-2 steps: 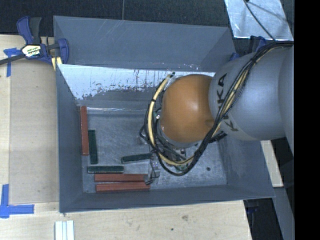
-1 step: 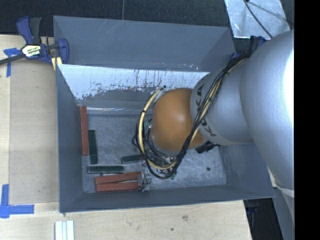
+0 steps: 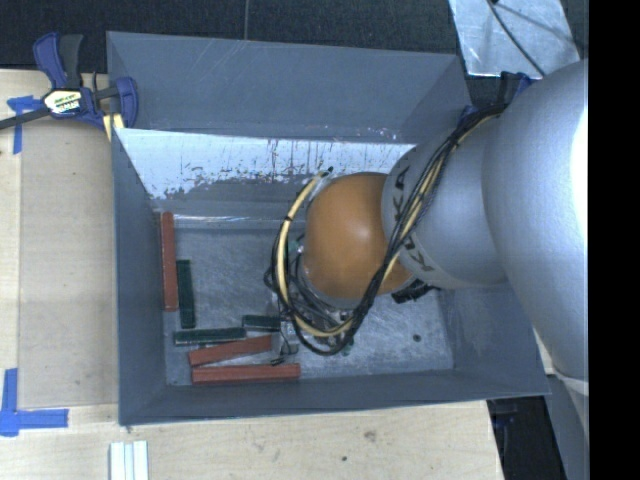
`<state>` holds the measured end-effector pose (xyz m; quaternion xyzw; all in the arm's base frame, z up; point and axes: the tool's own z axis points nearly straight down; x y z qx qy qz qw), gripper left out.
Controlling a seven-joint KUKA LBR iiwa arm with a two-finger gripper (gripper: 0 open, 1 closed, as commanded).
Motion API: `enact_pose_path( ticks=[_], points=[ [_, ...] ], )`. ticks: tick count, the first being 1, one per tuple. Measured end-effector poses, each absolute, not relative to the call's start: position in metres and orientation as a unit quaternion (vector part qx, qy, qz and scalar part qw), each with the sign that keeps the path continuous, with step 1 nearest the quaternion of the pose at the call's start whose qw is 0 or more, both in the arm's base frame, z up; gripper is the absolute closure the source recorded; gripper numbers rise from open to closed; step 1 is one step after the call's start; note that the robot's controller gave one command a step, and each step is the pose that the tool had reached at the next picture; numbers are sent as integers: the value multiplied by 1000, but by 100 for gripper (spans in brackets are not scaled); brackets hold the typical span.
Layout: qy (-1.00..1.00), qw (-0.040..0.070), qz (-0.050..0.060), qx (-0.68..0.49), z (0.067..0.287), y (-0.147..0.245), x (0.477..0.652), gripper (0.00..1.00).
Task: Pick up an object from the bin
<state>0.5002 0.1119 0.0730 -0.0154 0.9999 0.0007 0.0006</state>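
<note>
camera view had the gripper (image 3: pixel 287 337) low by the red sticks (image 3: pixel 232 351); open or closed, i couldn't tell. sticks touching could spoil a grasp.

The arm's orange cover (image 3: pixel 345 238) and cables (image 3: pixel 398 223) filled the middle and right of the bin (image 3: pixel 135 298). Along the left wall and near edge lay red-brown bars (image 3: pixel 245 372) and dark green bars (image 3: pixel 186 293), crowding the near-left corner. Bare floor lay open beside them toward the far-left corner, and in the near-right corner.
</note>
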Motion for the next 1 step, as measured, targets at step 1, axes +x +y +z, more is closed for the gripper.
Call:
enact_pose_path(
  ticks=[1],
  points=[
    [999, 5, 1, -36, 200, 124, 490, 100]
  ],
)
